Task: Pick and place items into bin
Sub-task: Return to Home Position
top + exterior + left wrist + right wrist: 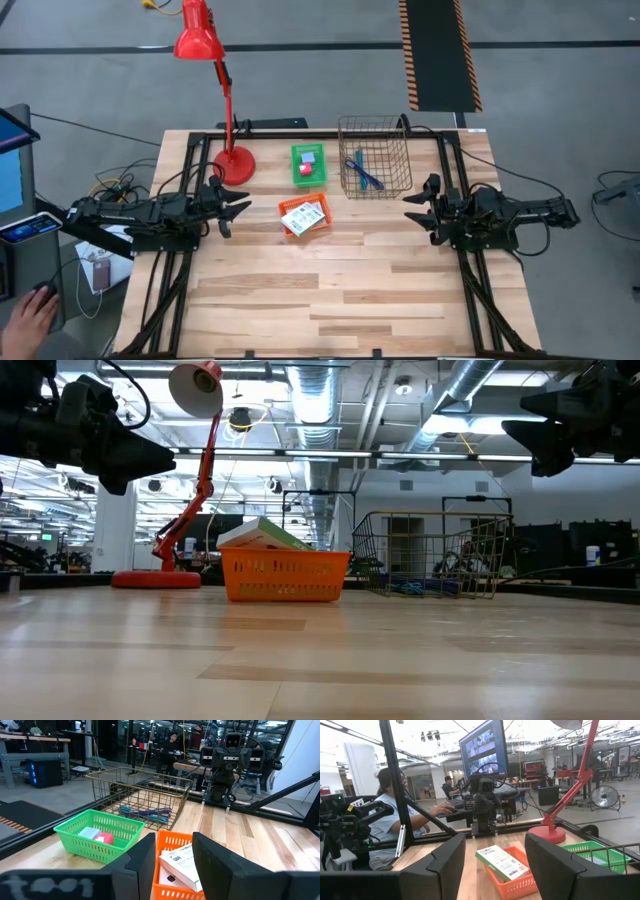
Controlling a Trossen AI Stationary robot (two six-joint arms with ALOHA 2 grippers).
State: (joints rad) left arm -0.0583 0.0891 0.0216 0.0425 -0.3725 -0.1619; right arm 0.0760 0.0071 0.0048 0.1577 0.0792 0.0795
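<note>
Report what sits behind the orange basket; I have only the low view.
Observer: Behind the orange basket stands a green basket, hidden from you, holding a red block and a light-blue block.
Operator: Check the wire basket next.
Observer: Inside the wire basket lie two separate things, a teal cable and a blue cable.
</note>
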